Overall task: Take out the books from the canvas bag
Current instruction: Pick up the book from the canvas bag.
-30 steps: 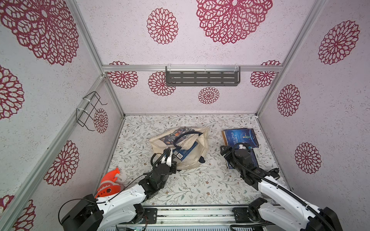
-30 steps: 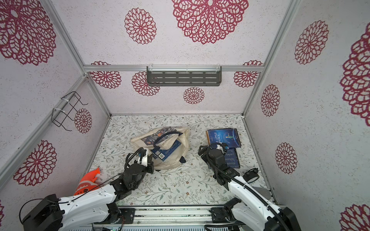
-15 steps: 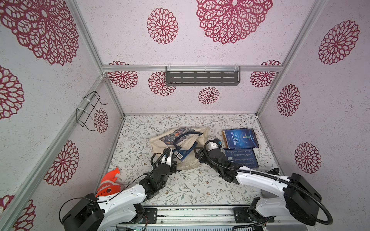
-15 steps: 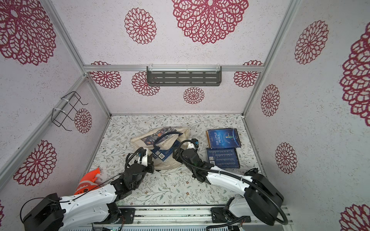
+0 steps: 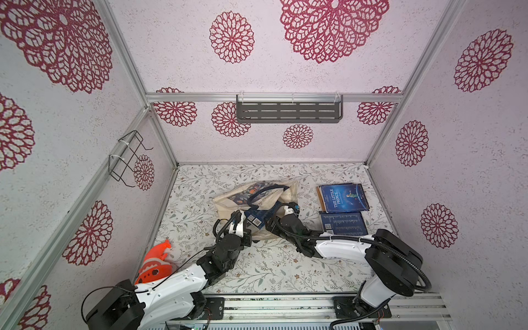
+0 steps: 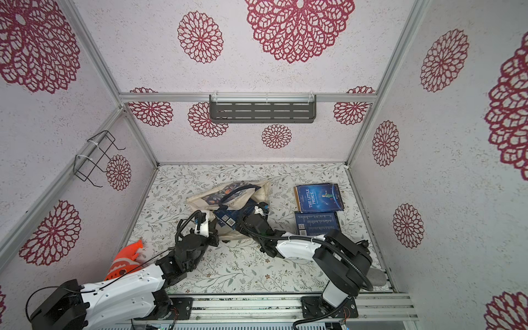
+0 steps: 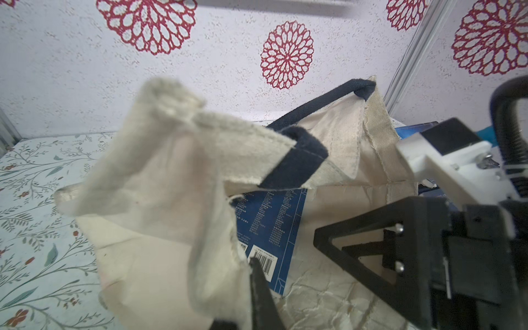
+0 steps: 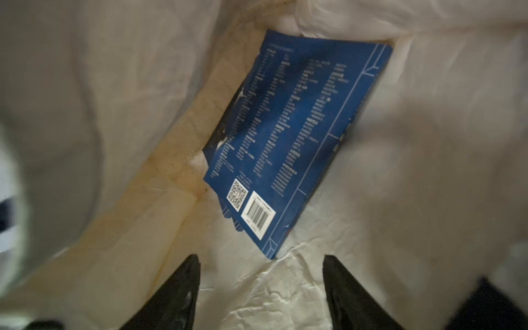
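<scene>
left gripper (image 7: 243, 311): clamped tight on the rim cloth of the canvas bag (image 5: 228, 200), propping its mouth open at mid-worktop (image 5: 257, 271).
right gripper (image 8: 261, 283): jaws well apart, only lining between them; it sits inside the bag mouth.
blue paperback (image 8: 285, 137): barcode side up on the lining, near corner just ahead of the right gripper, long axis slanting away from it.
nearer arm: right.
removed books (image 5: 341, 197): two, side by side near the worktop's right edge.

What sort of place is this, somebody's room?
Likely a small robot test booth, not a home: wallpapered panels in a bare metal frame, a left arm and right arm bolted to a rail, over a patterned tabletop.
</scene>
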Available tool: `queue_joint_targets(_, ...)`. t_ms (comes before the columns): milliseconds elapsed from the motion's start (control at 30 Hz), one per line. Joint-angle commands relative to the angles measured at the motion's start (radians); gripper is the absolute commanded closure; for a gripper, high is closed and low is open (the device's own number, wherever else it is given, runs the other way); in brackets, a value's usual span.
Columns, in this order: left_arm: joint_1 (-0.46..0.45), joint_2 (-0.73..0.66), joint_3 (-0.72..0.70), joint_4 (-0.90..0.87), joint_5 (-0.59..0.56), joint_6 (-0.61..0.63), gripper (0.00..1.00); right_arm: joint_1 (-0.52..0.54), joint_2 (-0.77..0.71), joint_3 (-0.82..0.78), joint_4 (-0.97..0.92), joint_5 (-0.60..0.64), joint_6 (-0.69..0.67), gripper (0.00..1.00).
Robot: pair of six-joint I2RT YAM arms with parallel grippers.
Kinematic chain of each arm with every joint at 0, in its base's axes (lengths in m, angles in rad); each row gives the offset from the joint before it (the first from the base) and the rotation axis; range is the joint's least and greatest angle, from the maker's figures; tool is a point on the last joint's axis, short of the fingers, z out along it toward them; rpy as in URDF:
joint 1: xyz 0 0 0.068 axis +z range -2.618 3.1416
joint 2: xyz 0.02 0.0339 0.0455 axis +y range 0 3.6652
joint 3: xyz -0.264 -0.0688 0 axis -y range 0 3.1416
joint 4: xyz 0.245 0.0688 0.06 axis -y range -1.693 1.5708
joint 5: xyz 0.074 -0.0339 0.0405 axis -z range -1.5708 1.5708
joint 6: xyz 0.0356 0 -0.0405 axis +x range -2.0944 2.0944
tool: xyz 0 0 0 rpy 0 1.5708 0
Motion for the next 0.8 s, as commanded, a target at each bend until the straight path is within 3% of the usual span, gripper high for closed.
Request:
queue_joint_targets(0,-0.020,-0.020,0.001,0.066,0.025,0.008,1.00,0.003,0.033,0.040,0.028,0.001,0.060,0.30)
queue_joint_targets(367,-0.021,-0.028,0.003,0.053,0.039,0.011,1.00,-0.037,0.180,0.077,0.105,-0.046,0.160,0.30)
queue_joint_targets(767,-0.021,0.009,0.016,0.052,0.055,0.016,1.00,-0.082,0.313,0.117,0.303,-0.097,0.125,0.44)
